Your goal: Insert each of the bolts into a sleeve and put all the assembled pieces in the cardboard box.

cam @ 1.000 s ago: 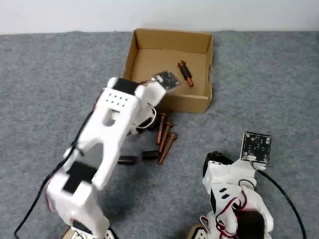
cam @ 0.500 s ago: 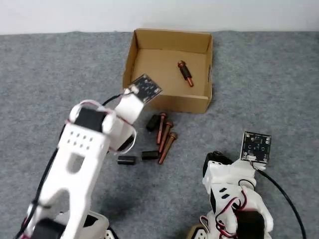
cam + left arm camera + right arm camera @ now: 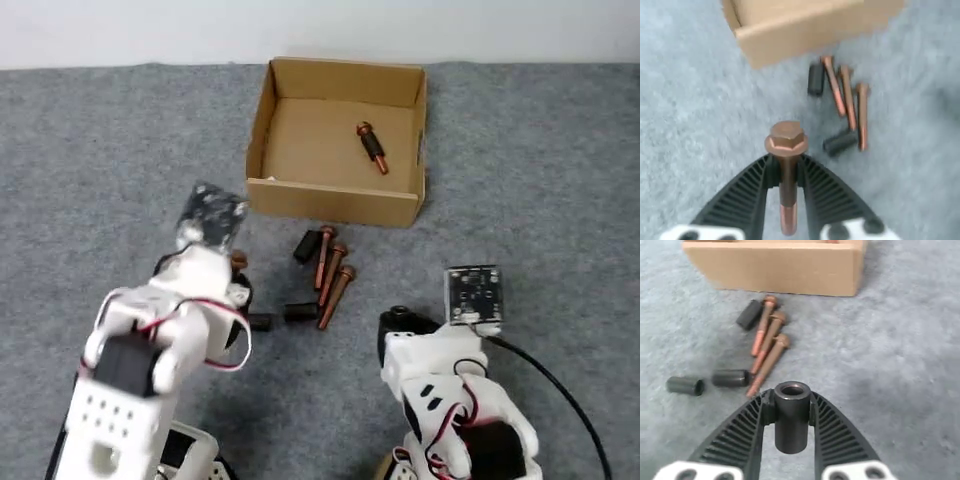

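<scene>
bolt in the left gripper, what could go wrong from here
1. The left gripper holds the bolt head outward, shank end free below the jaws, so the sleeve in the right gripper must line up with it to slide on.
2. Gripped on its shank, the bolt might pivot on contact.
3. Loose bolts and sleeves lie clustered near both arms; a low pass could scatter them.

4 loose bolts (image 3: 335, 296), 4 empty sleeves (image 3: 307, 246), 1 assembled piece (image 3: 372, 147), 1 cardboard box (image 3: 330, 203)
</scene>
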Controlling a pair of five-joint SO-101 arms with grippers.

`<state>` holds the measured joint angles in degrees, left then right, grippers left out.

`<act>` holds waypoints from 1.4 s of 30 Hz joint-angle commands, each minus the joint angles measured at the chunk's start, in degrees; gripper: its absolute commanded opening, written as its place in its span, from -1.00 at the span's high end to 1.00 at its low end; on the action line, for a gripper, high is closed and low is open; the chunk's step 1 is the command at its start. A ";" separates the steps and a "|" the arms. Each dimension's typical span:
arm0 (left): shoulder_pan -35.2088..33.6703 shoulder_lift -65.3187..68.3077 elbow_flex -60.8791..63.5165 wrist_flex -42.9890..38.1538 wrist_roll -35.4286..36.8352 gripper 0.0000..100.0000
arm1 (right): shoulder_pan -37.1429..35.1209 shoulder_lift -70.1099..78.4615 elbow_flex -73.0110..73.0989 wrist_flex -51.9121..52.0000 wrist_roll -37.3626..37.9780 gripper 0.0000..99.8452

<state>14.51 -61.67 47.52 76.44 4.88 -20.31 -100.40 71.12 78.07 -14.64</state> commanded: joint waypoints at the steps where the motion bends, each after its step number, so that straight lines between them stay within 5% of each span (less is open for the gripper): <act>1: -0.53 -10.02 3.82 -5.71 5.54 0.99 | -2.59 0.22 -0.62 -1.54 -0.09 0.98; 12: 0.00 -43.87 26.77 -21.80 15.91 0.99 | -12.88 0.31 -0.53 -3.82 6.33 0.98; 19: 0.35 -41.23 25.19 -21.98 24.09 0.99 | -22.55 0.48 1.76 -10.51 13.89 0.98; 28: 11.96 -41.23 21.93 -21.98 36.66 0.99 | -27.47 0.75 4.22 -18.33 18.99 0.98; 42: 13.98 -41.14 22.02 -21.98 36.92 0.99 | -27.47 0.84 1.93 -21.85 23.38 0.98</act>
<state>27.96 -102.73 72.04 56.48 41.19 -47.38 -99.52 76.04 58.90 7.43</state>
